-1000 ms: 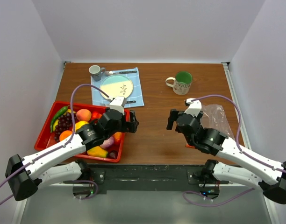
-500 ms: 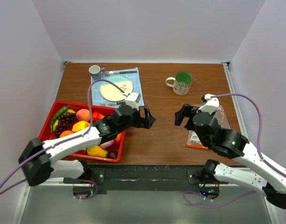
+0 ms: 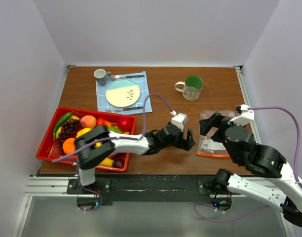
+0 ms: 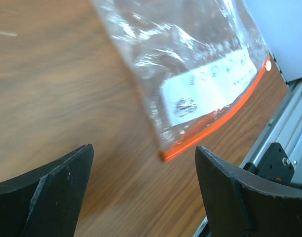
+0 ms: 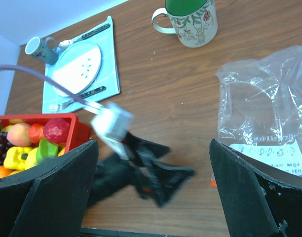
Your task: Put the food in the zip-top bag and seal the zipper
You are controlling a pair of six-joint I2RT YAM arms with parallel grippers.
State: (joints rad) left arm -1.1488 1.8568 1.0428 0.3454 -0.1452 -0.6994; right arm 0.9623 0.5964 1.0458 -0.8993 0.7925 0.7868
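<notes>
The food (image 3: 88, 121), several coloured toy fruits and vegetables, lies in the red tray (image 3: 46, 150) at the left; it also shows in the right wrist view (image 5: 37, 140). The clear zip-top bag (image 3: 217, 140) lies flat at the right with its orange zipper (image 3: 213, 154) along the near edge. In the left wrist view the bag (image 4: 190, 59) and zipper (image 4: 215, 121) sit just ahead. My left gripper (image 3: 189, 139) is open and empty, low over the table just left of the bag's near corner. My right gripper (image 3: 209, 126) is open and empty above the bag's left side.
A green-lined mug (image 3: 192, 88) stands at the back right. A blue placemat with a plate (image 3: 123, 93), cutlery and a small cup (image 3: 99, 74) lies at the back left. The table's front rail (image 4: 284, 143) is close in front of the bag's zipper edge.
My left arm has swung from the red tray across the table to the bag's left corner. My right gripper has drawn back to the right, over the bag.
</notes>
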